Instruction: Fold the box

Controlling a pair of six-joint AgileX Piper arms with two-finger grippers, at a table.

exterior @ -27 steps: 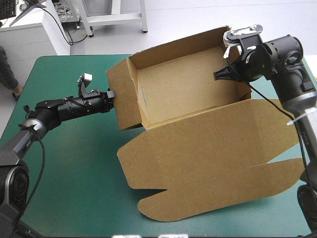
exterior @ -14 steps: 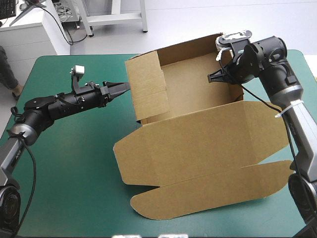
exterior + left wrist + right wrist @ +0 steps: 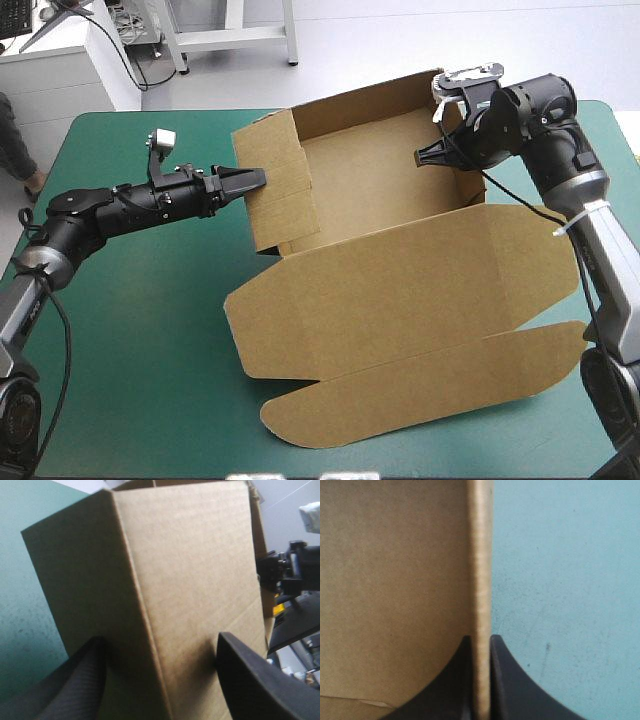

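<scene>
Seen from above, the box (image 3: 400, 290) lies mid-table. Its tray, walls raised, is toward the far edge, and the lid is flat toward the near edge. The left pincer (image 3: 252, 180) reaches the tray's left wall. The right pincer (image 3: 425, 155) is at the right wall.

How each pincer stands shows only in the wrist views. The left one's black fingers (image 3: 70, 690) are well apart and grip nothing, with an upright corner of the brown wall just ahead between them. Past that wall, part of the right arm (image 3: 282, 570) shows. The right wrist view has its fingers (image 3: 457, 680) all but closed, the wall's thin rim pinched between them. Brown board lies to one side of the rim and teal-green cover to the other.

Since just before, the tray has swung toward the table's left edge, and the lid's near flap has gone with it. The left pincer's tip, then at the left wall's upper edge, now meets that wall's face. The right pincer keeps its hold on the right wall.

The table (image 3: 150, 330) wears its teal-green cover flat under the box, showing on the box's left and near sides.
</scene>
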